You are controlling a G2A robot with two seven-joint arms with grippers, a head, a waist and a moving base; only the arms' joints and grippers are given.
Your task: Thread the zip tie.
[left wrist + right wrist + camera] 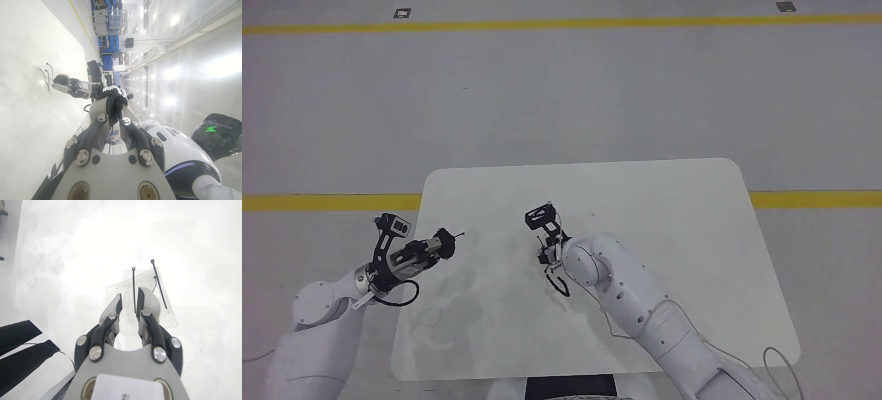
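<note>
Jaws apart, right gripper (130,298) is hovering mid-frame over zip ties (134,289) lying on a clear tray (170,317). Left gripper (446,241), at the top view's left, is clamping a black tie (458,235). Pickup seems next, needing a straight descent.

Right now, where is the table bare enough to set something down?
Bare: the table's right half, from the right gripper to its far and right edges. Crowded: the middle, where that gripper hangs over a clear tray of zip ties.

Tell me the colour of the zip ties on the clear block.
Black, thin plastic zip ties; clearest in right wrist view.
</note>
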